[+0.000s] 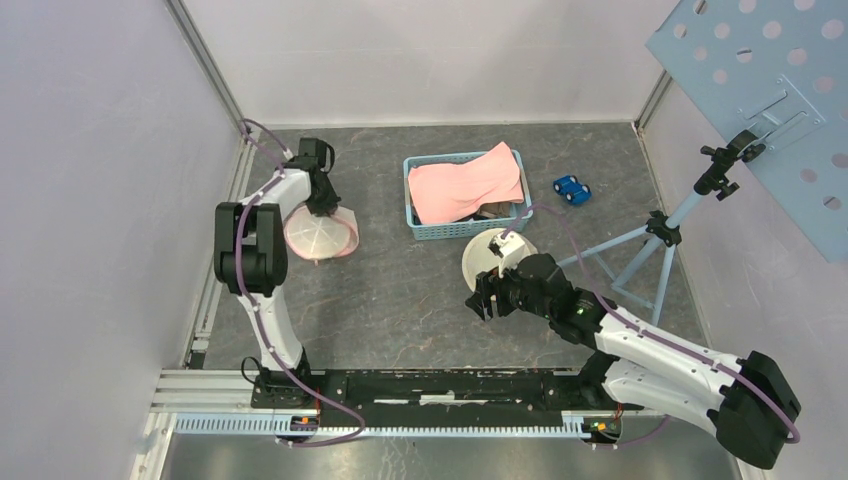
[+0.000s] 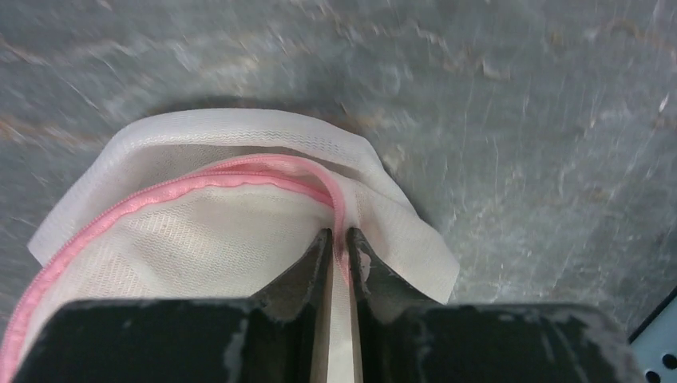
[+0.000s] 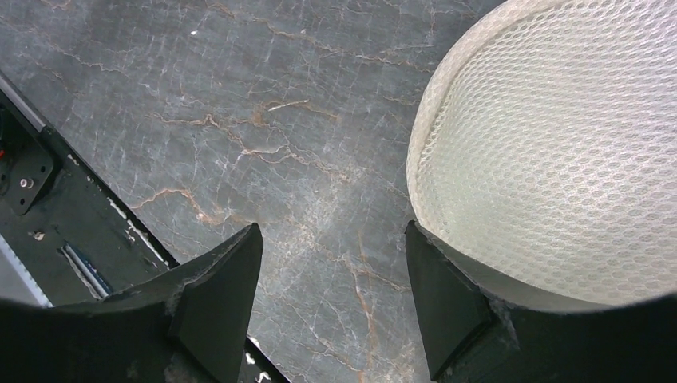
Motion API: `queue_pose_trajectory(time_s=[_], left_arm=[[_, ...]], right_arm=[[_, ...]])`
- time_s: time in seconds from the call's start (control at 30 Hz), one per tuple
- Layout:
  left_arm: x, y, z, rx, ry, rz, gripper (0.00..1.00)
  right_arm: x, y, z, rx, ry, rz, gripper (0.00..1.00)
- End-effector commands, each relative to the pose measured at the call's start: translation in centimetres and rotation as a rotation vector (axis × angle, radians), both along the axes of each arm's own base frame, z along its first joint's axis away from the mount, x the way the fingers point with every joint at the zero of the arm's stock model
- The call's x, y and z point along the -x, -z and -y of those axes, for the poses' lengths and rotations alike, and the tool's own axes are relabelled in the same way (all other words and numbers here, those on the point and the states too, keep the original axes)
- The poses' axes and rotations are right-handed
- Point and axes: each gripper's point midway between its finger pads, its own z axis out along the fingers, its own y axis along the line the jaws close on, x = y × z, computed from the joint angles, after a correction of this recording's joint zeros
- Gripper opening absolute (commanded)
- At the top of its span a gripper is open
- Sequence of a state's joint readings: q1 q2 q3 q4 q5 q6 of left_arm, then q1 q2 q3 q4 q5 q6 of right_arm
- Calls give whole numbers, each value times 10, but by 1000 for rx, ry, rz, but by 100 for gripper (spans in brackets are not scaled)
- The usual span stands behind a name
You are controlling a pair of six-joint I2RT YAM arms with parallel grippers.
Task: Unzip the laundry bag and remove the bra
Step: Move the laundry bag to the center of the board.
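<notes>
The laundry bag (image 1: pixel 320 235) is a round white mesh pouch with a pink zipper (image 2: pixel 199 187), lying at the left of the table. My left gripper (image 1: pixel 322 207) points down onto its far edge. In the left wrist view its jaws (image 2: pixel 339 235) stand a narrow slit apart with the pink zipper tape running between the tips. My right gripper (image 1: pixel 487 297) hovers open over bare table, and its right finger (image 3: pixel 447 303) is next to a white mesh dome (image 3: pixel 559 144). The bra is hidden.
A blue basket (image 1: pixel 428 231) holding a pink cloth (image 1: pixel 465 180) stands at the back centre, with the white mesh dome (image 1: pixel 495 258) just in front of it. A blue toy car (image 1: pixel 572 189) and a tripod (image 1: pixel 650 240) stand to the right.
</notes>
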State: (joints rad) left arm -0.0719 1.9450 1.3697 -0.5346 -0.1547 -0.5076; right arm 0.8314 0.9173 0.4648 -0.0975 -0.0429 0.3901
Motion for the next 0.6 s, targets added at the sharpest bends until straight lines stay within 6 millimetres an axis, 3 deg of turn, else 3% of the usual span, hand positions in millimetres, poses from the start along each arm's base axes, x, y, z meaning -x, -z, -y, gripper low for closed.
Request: queue_pose_trajectory(time_s=[0.0,0.1,0.2,0.33,0.43,0.57], left_arm=[[-18,-20,-34,-68,28,14,20],[-17,-32,-39,-75,22,40,32],[-14,-48,-32,-36,33,90,65],[1,-83,-20,21,66,182,98],[14,-114,-4,78,106,272,100],[34,-147,34,98,234,337,100]], right_arm=[[-15,-27,0,-5,30,87,73],[-21,-28,7,40,58,109,74],[-29,-29,12,92,81,126,76],[-40,-37,19,134,115,171,83],[-53,-40,29,170,153,179,86],[-71,-44,45,189,201,170,86]])
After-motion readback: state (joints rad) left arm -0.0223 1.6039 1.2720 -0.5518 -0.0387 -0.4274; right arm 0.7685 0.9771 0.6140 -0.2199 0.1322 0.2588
